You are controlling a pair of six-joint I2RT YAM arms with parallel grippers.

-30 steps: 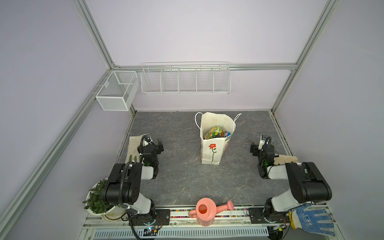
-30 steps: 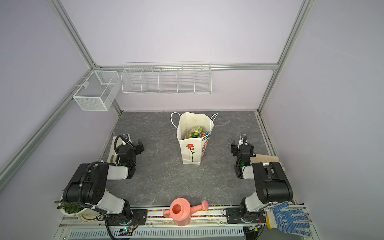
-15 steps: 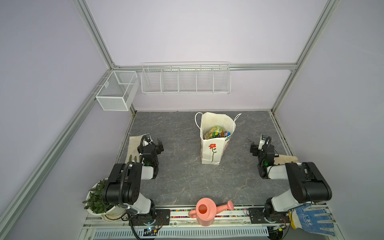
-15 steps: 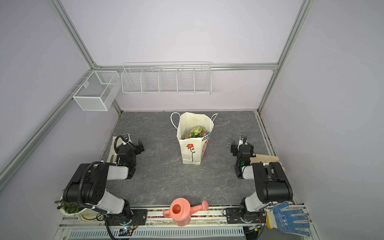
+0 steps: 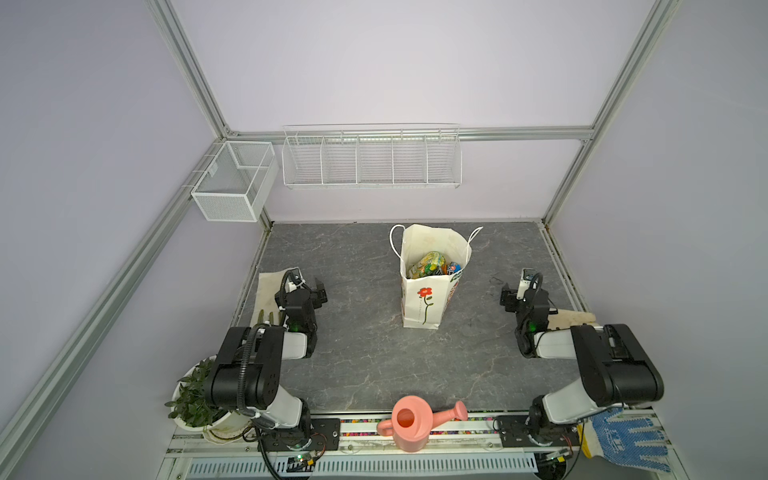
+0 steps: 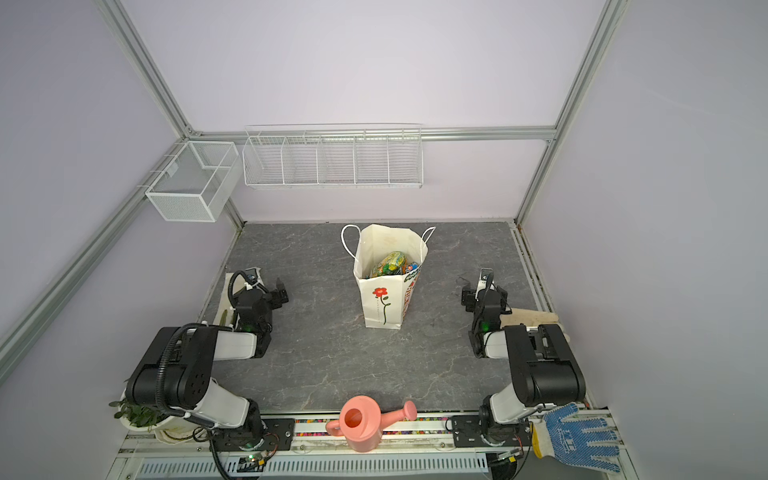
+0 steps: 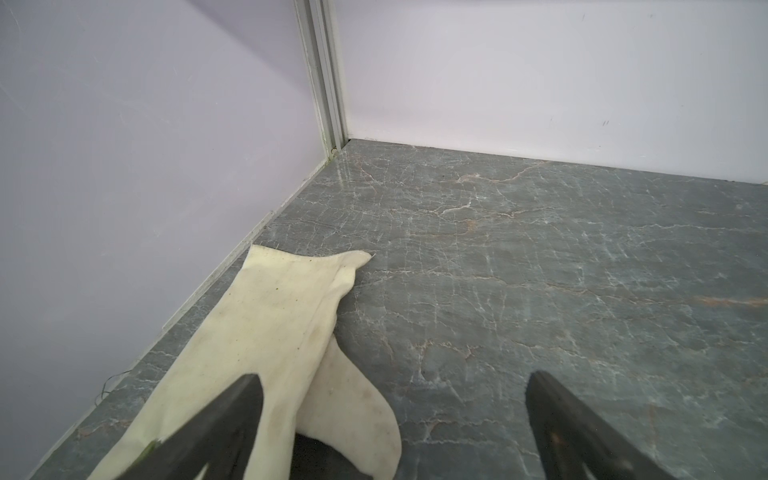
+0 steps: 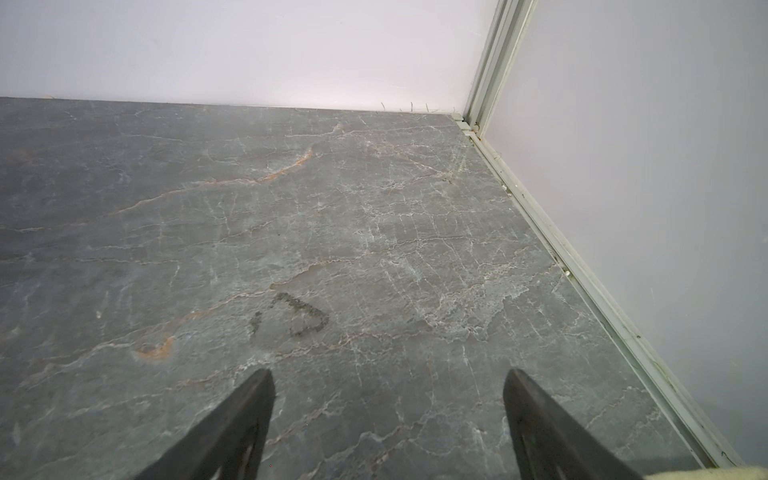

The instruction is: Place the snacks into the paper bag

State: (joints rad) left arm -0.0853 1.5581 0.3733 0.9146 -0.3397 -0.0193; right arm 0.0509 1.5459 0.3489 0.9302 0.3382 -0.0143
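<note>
Cream-white paper bag (image 5: 419,300) stood upright on the grey marble-pattern table (image 5: 361,357), in the middle between the two arms and a little toward the back wall, as both top views showed. Its mouth was open, and two white cord handles rose from the rim, one at each side. On the front was drawn a red flower on a thin green stem; the narrow side panel carried red print that was too small to read. The snacks (image 5: 431,265) lay inside the bag, below the rim. A glossy green-yellow packet was on top and a small blue packet was just beside it, near the bag's side wall. The other packets were hidden under these, so I could not count them. The left gripper (image 7: 392,376) hung low near the left edge of the table with its jaws wide apart and nothing between them; one finger was over a beige cloth mitten (image 7: 282,332) that lay flat there. The right gripper (image 8: 388,372) was also spread wide and empty, over bare table with a dark smudge (image 8: 297,313) before it. Both grippers were well apart from the bag. A pink watering can (image 5: 409,424) stood at the front edge, a potted plant (image 5: 193,401) at the front left corner, and a blue-white work glove (image 5: 623,440) at the front right.
</note>
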